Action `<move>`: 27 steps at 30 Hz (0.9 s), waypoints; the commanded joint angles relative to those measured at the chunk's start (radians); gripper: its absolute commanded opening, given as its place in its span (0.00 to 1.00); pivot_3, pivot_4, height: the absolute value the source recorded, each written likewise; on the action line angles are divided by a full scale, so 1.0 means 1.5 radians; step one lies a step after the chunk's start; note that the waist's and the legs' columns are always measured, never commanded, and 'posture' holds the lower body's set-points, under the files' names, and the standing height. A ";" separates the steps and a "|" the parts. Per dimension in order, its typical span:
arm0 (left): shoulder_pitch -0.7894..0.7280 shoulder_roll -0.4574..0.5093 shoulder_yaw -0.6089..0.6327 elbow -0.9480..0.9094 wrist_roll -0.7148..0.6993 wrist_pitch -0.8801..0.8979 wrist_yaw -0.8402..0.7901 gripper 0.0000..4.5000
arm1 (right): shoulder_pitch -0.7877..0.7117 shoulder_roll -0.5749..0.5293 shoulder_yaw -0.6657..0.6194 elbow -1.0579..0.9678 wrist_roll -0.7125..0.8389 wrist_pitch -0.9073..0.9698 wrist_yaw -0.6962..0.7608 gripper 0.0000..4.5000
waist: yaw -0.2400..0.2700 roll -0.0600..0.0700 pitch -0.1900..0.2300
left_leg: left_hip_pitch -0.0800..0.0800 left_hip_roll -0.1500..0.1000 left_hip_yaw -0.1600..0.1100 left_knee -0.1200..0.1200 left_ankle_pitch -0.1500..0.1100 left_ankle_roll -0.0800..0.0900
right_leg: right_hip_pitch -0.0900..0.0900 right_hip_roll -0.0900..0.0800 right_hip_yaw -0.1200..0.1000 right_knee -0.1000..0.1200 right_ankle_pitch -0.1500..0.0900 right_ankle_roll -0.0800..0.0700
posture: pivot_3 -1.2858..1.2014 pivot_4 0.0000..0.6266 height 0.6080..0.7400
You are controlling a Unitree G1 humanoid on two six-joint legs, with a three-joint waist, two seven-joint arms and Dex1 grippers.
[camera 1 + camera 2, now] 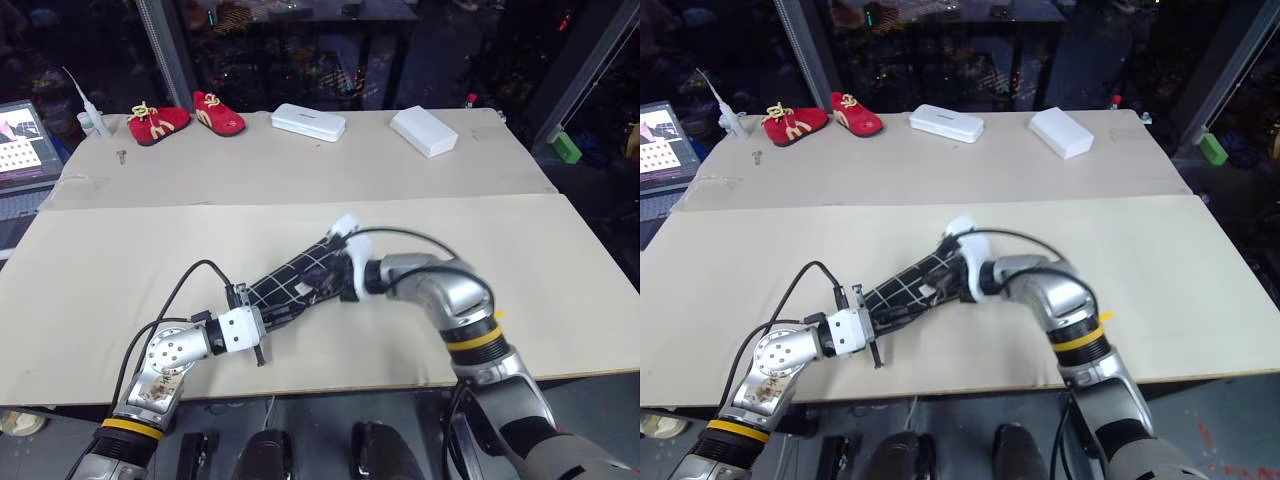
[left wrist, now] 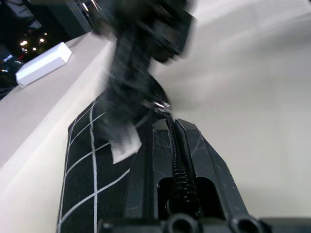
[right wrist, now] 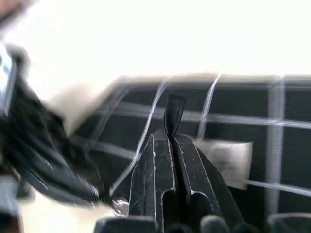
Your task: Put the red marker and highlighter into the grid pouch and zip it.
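Presently: grid pouch at desk centre, held between both arms. Left pincer clamped on pouch's zipper edge. Right pincer closed, pinching black pull cord beside white label.

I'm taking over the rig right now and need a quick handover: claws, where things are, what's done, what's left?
Left claw: shut on the near end of the grid pouch, holding it over the table.
Right claw: shut on the zipper pull cord near the pouch's middle.
Red marker and highlighter: not visible on the table, so likely already in the pouch.
Left: whether the zip is fully closed cannot be told; check it, then release.
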 commanded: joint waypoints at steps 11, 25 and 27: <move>-0.001 -0.017 0.032 -0.035 -0.051 0.049 0.024 0.00 | 0.015 -0.108 -0.150 0.080 -0.051 -0.154 -0.073 0.00 | -0.004 0.000 0.000 | 0.001 -0.001 0.001 0.000 0.000 0.000 | 0.000 0.001 0.001 0.000 0.000 0.000 | 0.52 0.24 1.00; -0.024 -0.019 0.013 -0.006 -0.040 0.023 0.003 0.00 | 0.037 -0.110 -0.157 0.049 0.056 -0.043 -0.015 0.57 | -0.001 0.000 0.000 | 0.000 0.000 0.001 0.000 0.000 0.000 | 0.000 0.000 0.001 0.000 0.000 0.000 | 0.52 0.24 1.00; -0.036 -0.023 0.008 0.003 -0.039 0.019 -0.004 0.00 | 0.038 -0.125 -0.186 0.044 0.092 -0.015 0.004 0.62 | -0.001 0.000 0.000 | 0.000 0.000 0.001 0.000 0.000 0.000 | 0.000 0.000 0.001 0.000 0.000 0.000 | 0.52 0.24 1.00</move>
